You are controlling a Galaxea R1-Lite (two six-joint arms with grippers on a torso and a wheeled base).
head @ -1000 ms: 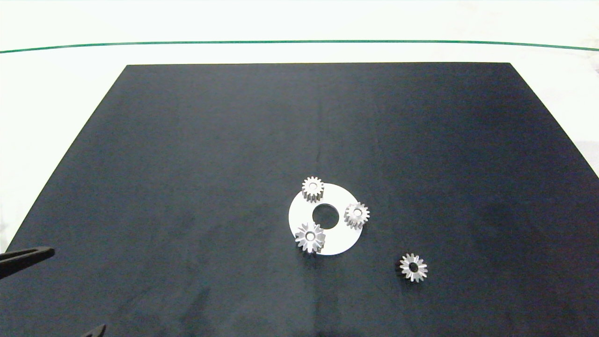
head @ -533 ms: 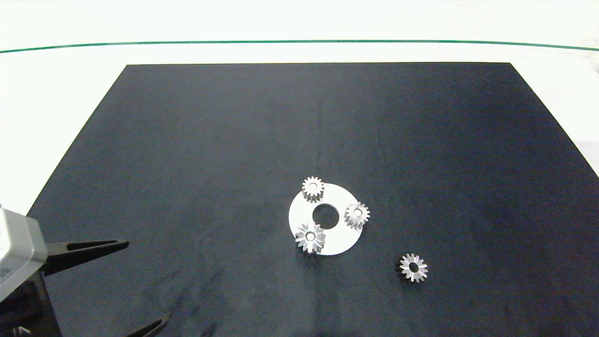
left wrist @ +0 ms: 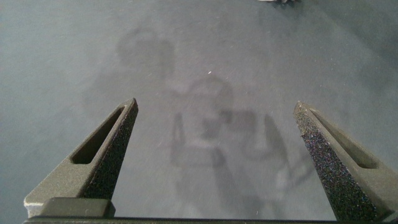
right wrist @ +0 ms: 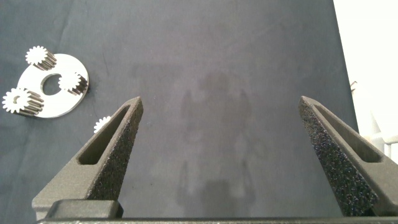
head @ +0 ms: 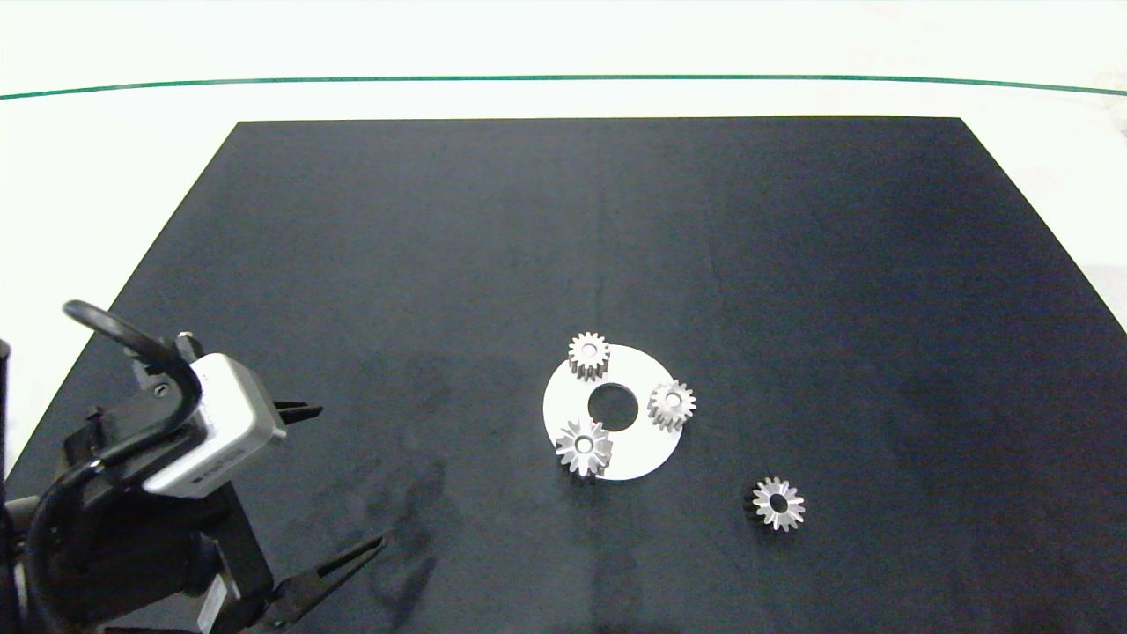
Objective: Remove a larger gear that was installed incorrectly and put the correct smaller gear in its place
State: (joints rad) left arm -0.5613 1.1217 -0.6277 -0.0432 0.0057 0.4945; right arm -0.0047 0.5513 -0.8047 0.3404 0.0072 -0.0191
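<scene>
The larger gear [head: 584, 446] sits on the near-left part of a white ring-shaped disc [head: 647, 451]; it has long, splayed teeth. The smaller gear [head: 778, 504], flat with a wide dark hole, lies on the black mat to the disc's near right. My left gripper [head: 339, 480] hangs open over the mat's near-left area, well left of the disc, with nothing between its fingers [left wrist: 106, 146]. My right gripper [right wrist: 219, 101] is open and empty, outside the head view. Its wrist view shows the disc [right wrist: 62, 102], the larger gear [right wrist: 18, 101] and a sliver of the smaller gear [right wrist: 101, 124] behind one finger.
Two chunky pinions [head: 589, 355] [head: 672, 404] stand on the disc's far and right sides around its centre hole. The black mat [head: 563, 246] covers most of the white table, and a green line runs along the far edge.
My left arm has come in from the left edge and moved right and forward over the mat, gripper open throughout. The gears and disc have not moved.
</scene>
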